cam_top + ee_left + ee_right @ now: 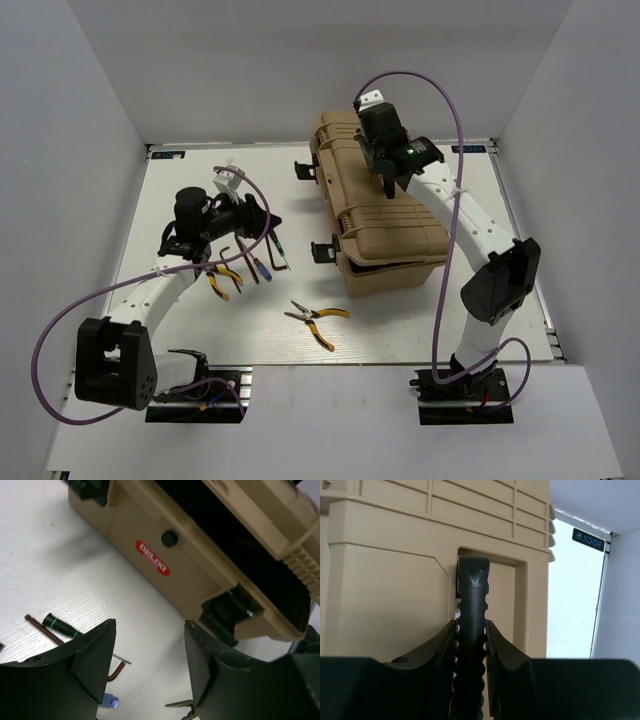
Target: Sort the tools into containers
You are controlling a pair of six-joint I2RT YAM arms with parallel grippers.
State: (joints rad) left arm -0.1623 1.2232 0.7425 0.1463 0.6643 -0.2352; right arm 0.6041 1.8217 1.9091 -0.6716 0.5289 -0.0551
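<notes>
- right of centre in the top view, a tan case (395, 225) lies on the white table (190, 190). the left wrist view shows a dark gap between its lid and body.
- the right gripper (388, 182) sits on the upper part of the case. in its wrist view both fingers (437, 647) press against the sides of a black ribbed handle (472, 595), so it is clamped on that handle.
- the left gripper (268, 220) hovers left of centre, its jaws wide apart with nothing between them. its wrist view shows bare table in the gap.
- just below and left of that gripper lie yellow-handled pliers (222, 280), thin screwdrivers (258, 268) and a dark hex key (283, 258), close together and none of them touched.
- a second pair of pliers (318, 320) lies alone at lower centre, well apart from both grippers.
- at the lower left of the left wrist view, a green-banded black handle (61, 626) lies beside the hex key, just above one finger. a blue handle tip (110, 700) peeks out at the bottom edge.
- the case fills the upper right of that view, with its red label (152, 564) and black latch (227, 616) facing the open jaws.
</notes>
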